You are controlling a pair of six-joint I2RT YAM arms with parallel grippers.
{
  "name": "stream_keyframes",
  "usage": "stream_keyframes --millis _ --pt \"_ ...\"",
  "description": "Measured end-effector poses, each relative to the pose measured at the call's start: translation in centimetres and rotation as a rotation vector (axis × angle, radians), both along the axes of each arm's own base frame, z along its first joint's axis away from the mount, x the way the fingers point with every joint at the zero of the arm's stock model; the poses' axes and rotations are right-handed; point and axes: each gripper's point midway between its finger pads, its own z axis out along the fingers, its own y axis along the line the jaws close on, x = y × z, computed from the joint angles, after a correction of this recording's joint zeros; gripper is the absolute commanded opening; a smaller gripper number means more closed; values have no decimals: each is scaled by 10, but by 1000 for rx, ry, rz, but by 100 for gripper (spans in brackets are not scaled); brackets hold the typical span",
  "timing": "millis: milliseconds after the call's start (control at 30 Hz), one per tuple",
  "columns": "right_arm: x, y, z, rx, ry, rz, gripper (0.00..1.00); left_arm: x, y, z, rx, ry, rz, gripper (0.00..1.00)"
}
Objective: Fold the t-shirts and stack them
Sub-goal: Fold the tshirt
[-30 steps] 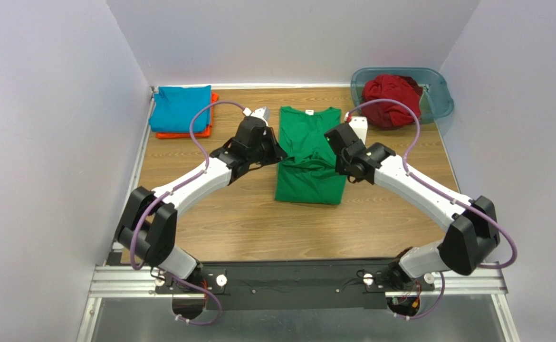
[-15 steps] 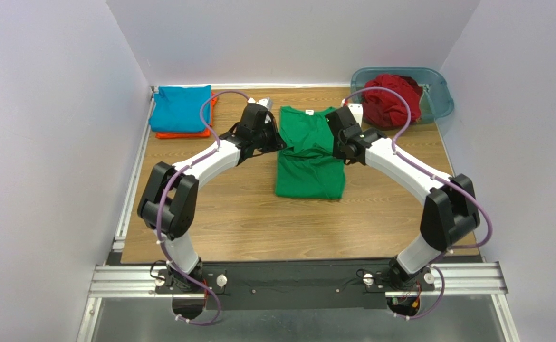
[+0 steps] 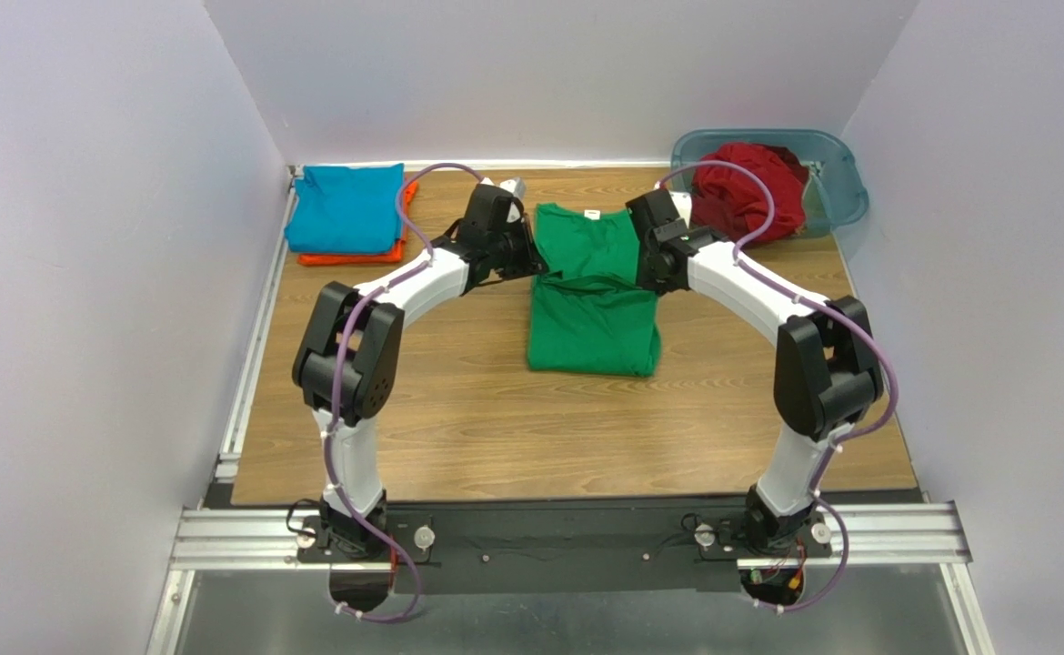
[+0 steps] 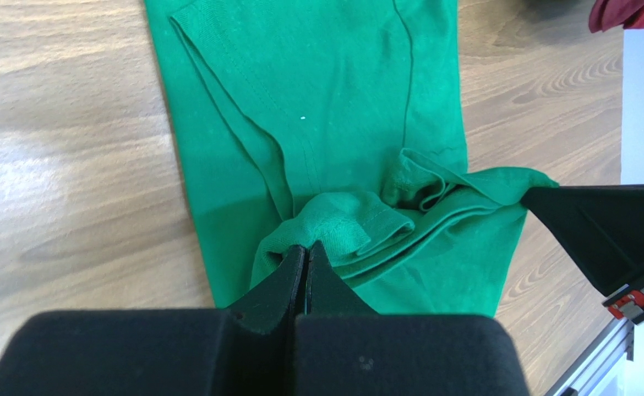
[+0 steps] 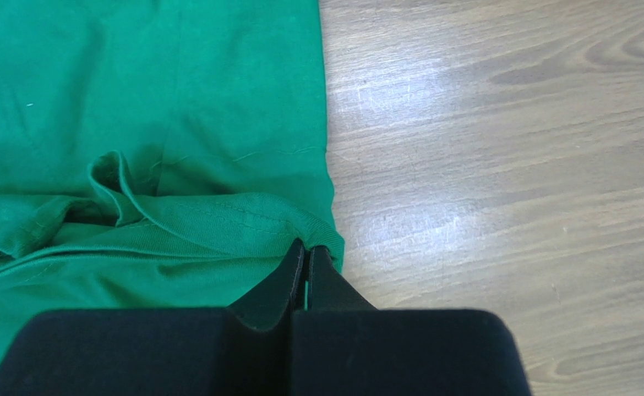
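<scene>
Both arms have slid further back than a second ago, dragging the folded edge of the bright green cotton t-shirt (image 3: 592, 328) along the wood-grain tabletop (image 3: 497, 423). The left gripper (image 4: 305, 247) and right gripper (image 5: 306, 247) are each pinched tight on the stitched hem. The soft fabric bunches into wrinkly ridges right at the fingertips, and the rest lies flat and smooth ahead of them.

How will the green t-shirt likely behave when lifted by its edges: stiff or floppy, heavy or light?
Probably floppy: the green t-shirt bunches into wrinkles between the left hand and right hand. Likely light: two pinches carry the fold. Unlikely to roll or tip; its near half lies flat on the table.
</scene>
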Motion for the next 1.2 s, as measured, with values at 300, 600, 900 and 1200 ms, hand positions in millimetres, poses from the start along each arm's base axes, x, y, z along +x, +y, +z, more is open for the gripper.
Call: stream_keyframes --millis 300,600,900,1200 --pt "9 -2 -28 16 62 -7 21 6 -4 -17 9 24 -25 30" --pt "13 1 -32 49 76 3 100 6 10 -14 23 25 12 98" --pt "-21 17 14 199 24 119 100 -63 43 23 -29 -35 59 98" --pt "-91 5 -14 258 108 134 100 -125 42 -22 -33 68 37 97"
